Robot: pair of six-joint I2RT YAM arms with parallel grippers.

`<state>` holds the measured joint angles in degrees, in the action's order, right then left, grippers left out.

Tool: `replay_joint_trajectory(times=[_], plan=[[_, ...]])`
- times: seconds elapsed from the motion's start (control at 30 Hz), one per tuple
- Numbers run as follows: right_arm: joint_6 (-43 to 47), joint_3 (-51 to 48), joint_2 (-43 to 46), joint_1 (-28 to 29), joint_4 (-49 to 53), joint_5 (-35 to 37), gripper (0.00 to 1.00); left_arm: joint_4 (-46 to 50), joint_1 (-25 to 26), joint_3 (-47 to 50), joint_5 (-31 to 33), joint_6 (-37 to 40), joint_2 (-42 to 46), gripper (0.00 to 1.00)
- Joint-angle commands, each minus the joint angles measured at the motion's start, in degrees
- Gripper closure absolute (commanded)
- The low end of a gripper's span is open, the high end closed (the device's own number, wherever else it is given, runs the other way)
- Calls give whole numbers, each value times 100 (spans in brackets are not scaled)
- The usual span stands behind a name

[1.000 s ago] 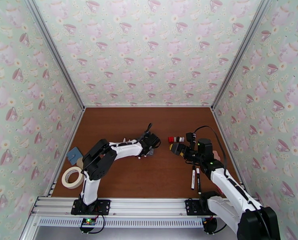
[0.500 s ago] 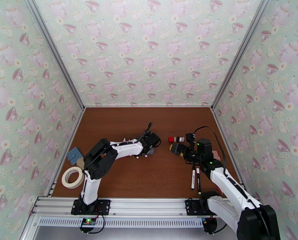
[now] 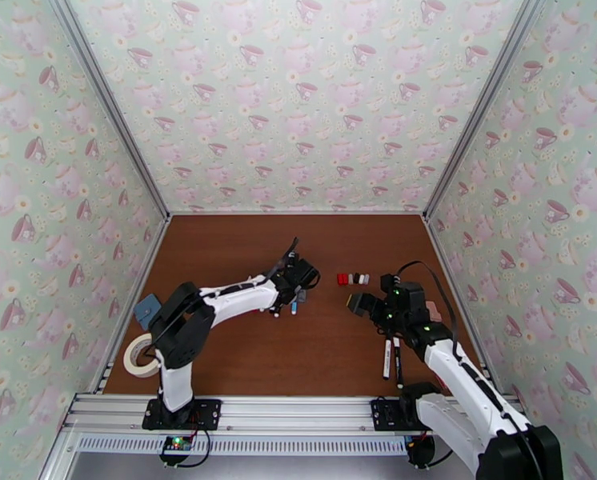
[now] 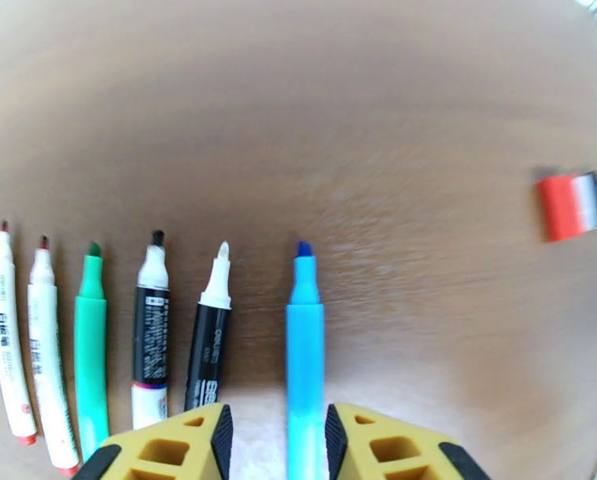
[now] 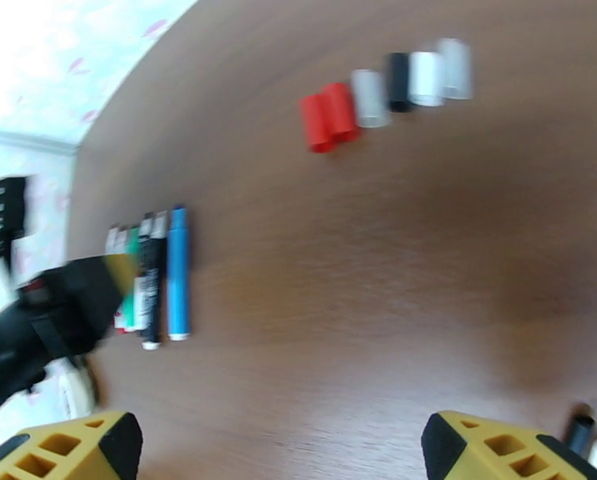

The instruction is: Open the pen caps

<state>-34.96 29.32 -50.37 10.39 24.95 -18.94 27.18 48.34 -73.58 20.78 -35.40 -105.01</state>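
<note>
Near left edge of the bench: a roll of tape. Near right, beside the right arm: two pens lie parallel on the surface.

Mid-bench, left: the left claw is low over a row of six pens, all with bare tips: two white, one green, two black-and-white, one blue. The claw's fingers are spread and straddle the barrel of the blue pen. I cannot tell whether they touch it.

Mid-bench, right: the right claw is spread wide with nothing between its fingers, and it is well apart from the row of pens.

Farther back, between the two claws: the pen caps lie in a tight line, side by side. There are two red, one pale, one black and two white.
</note>
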Motion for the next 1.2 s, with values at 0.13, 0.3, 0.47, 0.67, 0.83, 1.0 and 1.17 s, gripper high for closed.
replay_joint_trajectory(times=[0.13, 0.3, 0.47, 0.67, 0.83, 1.0, 1.17], plan=[[-241, 507, 81, 24, 1427, 1405, 27, -1705, 5, 1167, -1812, 584, 1043, 56], [-418, 677, -290, 24, 1856, 1965, 40, -2833, 11, 1900, -3118, 850, 1413, 39], [-403, 777, -805, 24, 2115, 2330, 46, -3470, 18, 2300, -3883, 869, 1773, 0], [-389, 778, -1267, 24, 2090, 2419, 54, -3913, 0, 2603, -4175, 841, 2085, 0], [-363, 788, -1496, 24, 2067, 2442, 57, -3837, -25, 2573, -4244, 859, 2090, 0], [-333, 731, -1598, 24, 2078, 2547, 58, -3860, -37, 2625, -4165, 903, 2090, 0], [-333, 648, -1691, 18, 2008, 2580, 59, -3922, -37, 2656, -4084, 894, 2116, 0]])
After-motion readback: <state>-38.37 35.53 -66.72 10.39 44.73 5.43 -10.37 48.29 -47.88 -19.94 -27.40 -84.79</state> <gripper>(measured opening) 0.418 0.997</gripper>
